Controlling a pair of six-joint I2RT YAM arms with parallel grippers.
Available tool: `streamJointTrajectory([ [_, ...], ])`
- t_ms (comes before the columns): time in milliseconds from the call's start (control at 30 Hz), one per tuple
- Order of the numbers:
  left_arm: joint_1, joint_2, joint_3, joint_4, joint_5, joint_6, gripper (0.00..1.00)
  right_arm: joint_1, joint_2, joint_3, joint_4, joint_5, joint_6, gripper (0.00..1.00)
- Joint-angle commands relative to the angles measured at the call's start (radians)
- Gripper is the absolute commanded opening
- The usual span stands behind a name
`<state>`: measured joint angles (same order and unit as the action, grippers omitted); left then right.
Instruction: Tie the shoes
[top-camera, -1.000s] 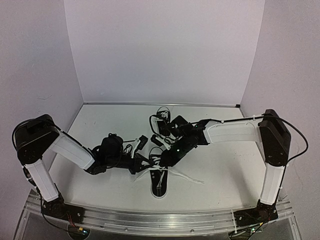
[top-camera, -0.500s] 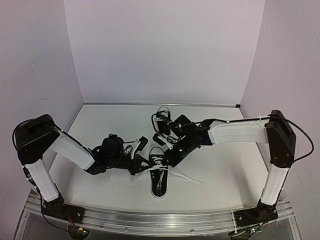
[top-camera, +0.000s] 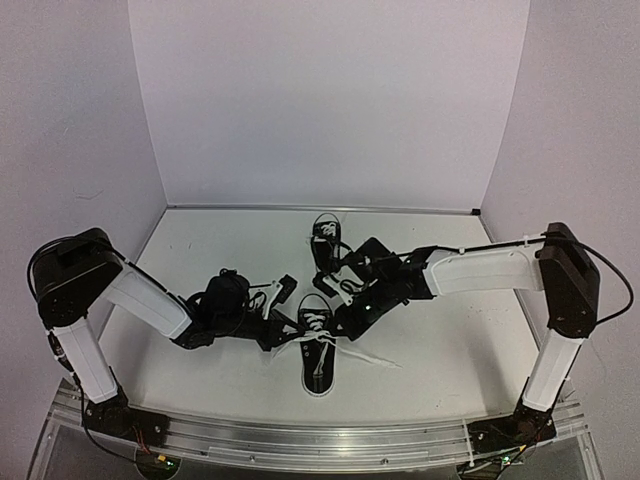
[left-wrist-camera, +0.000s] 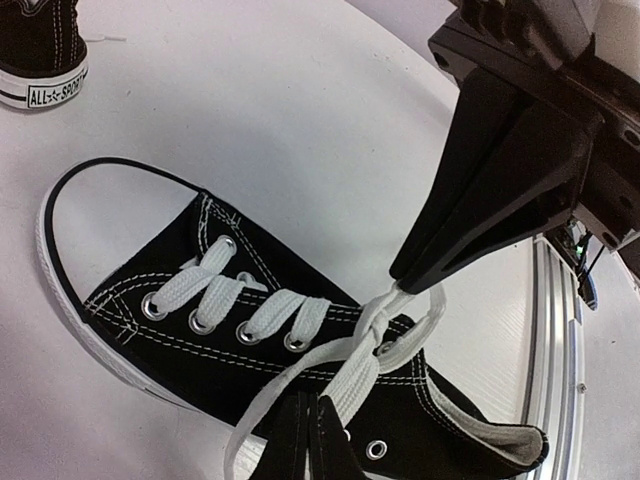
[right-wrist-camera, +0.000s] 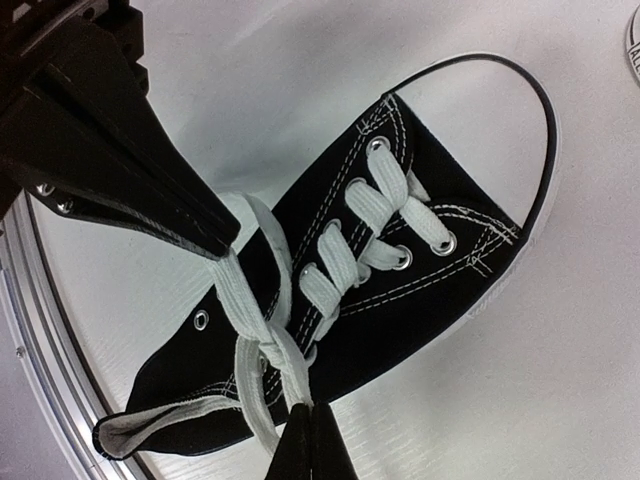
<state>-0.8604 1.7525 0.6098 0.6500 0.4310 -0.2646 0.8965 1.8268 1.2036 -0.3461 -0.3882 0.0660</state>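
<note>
A white bench (top-camera: 450, 340) is shut in by pale purple walls (top-camera: 330, 100). Close to the middle of the near edge, the near sneaker (top-camera: 318, 365) is laid flat on its sole, and this is where the work is being done. The first knot is judged to be the step in hand. The two ends of the laces (left-wrist-camera: 250, 315) have been crossed into one twist (left-wrist-camera: 375, 325) above the tongue, but the twist is not yet pulled down snug.

One lace end is pinched by the left gripper (left-wrist-camera: 308, 425), with its fingers closed tight on it. The other end is pinched by the right gripper (right-wrist-camera: 308, 430), closed on it just by the twist. A loose lace tail (top-camera: 375, 358) is left lying on the bench towards the right edge.

Next, the two ends would need to be drawn apart, one towards the left edge and one towards the right. This would have to be done slowly and evenly, so that the sneaker is not dragged or lifted. After that, loops would have to be made.

The near sneaker is small, black and made of canvas. Flat white laces are threaded through silver eyelets, and a white rubber edge is seen round the toe.

Farther back, by the middle of the far edge, the far sneaker (top-camera: 325, 235) is partly hidden behind the right arm. Whether it is tied cannot be told.
</note>
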Motion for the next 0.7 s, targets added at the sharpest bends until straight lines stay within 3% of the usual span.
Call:
streamJointTrajectory([
  [0, 0.006, 0.025, 0.042, -0.031, -0.010, 0.018, 0.00, -0.005, 0.059, -0.007, 0.061, -0.067, 0.025, 0.00],
  [367, 0.006, 0.042, 0.056, -0.049, 0.003, 0.025, 0.00, 0.029, 0.122, -0.016, 0.193, -0.193, 0.112, 0.00],
  [667, 0.006, 0.050, 0.061, -0.062, 0.001, 0.030, 0.00, 0.060, 0.088, -0.016, 0.207, -0.182, 0.140, 0.00],
])
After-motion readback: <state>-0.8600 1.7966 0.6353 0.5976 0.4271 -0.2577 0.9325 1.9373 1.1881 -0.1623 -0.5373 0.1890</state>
